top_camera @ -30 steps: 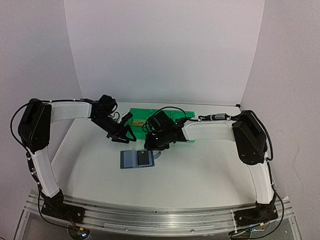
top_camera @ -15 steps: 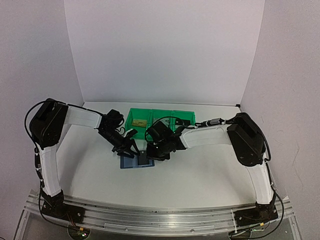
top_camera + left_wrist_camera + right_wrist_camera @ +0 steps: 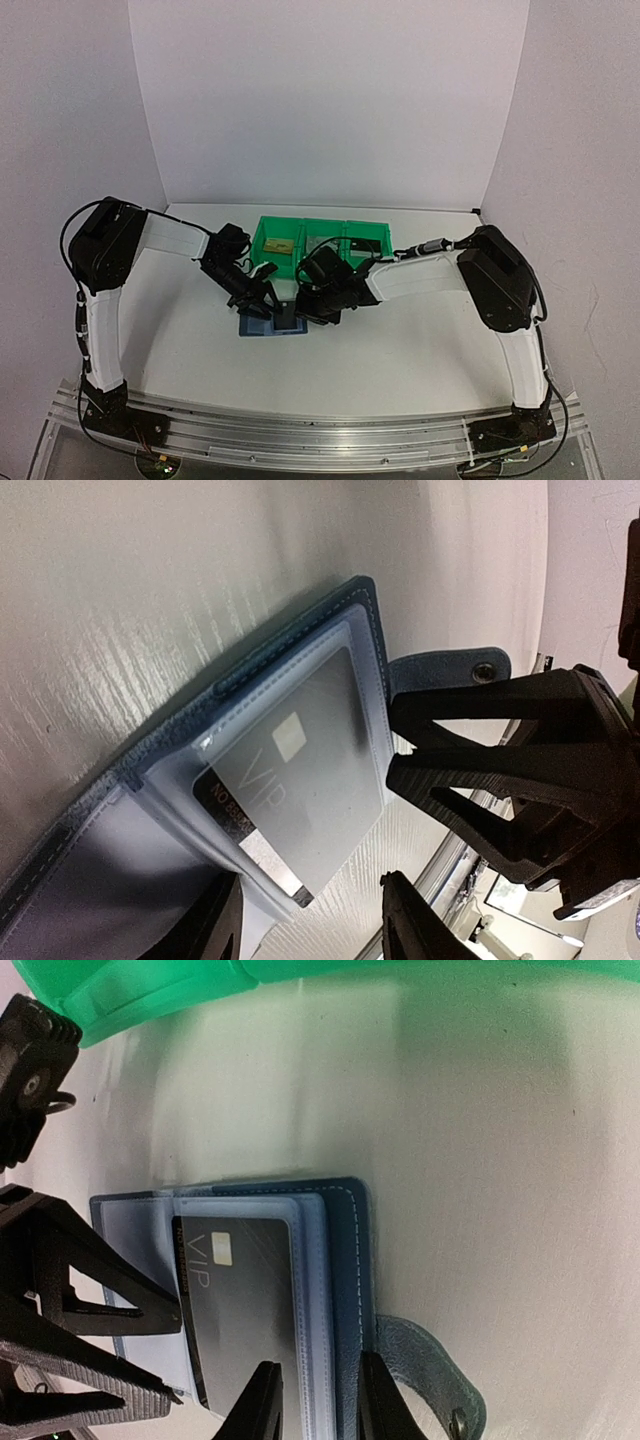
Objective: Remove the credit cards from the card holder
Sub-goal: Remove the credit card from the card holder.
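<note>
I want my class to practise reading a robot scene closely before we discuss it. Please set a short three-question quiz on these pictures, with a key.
1. True or false: the card holder lies closed on the table.
2. What is printed on the black card that is still in the holder? A) VIP B) BANK C) GOLD
3. Fill in the blank: in the top view, the gold card lies in the ____ compartment of the green bin.

Key: 1 false, it lies open. 2 A. 3 left.
</note>
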{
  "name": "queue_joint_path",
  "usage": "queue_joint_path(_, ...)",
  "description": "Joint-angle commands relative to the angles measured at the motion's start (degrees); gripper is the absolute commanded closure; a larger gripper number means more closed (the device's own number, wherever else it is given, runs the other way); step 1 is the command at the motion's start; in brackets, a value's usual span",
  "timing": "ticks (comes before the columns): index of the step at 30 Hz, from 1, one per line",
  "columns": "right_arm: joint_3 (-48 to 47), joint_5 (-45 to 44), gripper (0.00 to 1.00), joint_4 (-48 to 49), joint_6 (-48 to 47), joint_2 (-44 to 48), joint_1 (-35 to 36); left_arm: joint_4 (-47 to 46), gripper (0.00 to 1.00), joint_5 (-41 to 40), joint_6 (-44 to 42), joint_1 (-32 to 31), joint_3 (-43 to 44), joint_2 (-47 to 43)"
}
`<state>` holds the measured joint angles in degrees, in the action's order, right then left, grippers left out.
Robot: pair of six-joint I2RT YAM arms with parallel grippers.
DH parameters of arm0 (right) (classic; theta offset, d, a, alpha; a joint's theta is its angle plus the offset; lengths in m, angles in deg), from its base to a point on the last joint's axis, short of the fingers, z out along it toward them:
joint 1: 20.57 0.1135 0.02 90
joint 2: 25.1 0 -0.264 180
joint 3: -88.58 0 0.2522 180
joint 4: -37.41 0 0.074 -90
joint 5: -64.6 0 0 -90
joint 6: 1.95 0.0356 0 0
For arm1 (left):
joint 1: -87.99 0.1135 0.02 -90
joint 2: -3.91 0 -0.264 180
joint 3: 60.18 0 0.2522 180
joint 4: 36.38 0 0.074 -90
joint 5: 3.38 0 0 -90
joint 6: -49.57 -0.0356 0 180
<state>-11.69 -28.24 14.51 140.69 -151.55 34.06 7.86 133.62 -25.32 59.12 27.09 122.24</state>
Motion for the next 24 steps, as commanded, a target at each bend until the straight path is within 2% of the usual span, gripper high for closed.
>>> queue_joint_path(1, 3.2, 6.8, 0.78, -3.6, 3.3, 0.1, 1.8, -0.7, 0.53, -1.1, -2.0, 0.0, 4.0, 1.3)
queue_joint_path(7, 5.5, 7.3, 0.78, -3.5, 4.0, 1.9, 1.9, 1.7, 0.52, -3.3, -5.6, 0.0, 5.0, -1.7)
queue_joint_path(11, 4.7, 6.1, 0.78, -3.5, 2.9, 1.0, 1.5, 5.4, 0.52, -3.5, -6.1, 0.0, 4.3, -0.1)
queue_joint_path(18, 3.8, 5.2, 0.78, -3.6, 2.0, 0.0, 0.9, 3.4, 0.52, -2.5, -6.7, -0.1, 5.7, -4.5)
queue_joint_path(24, 4.2, 5.2, 0.78, -3.6, 1.8, 0.0, 0.9, 2.4, 0.52, -2.4, -7.6, -0.1, 2.3, -0.4)
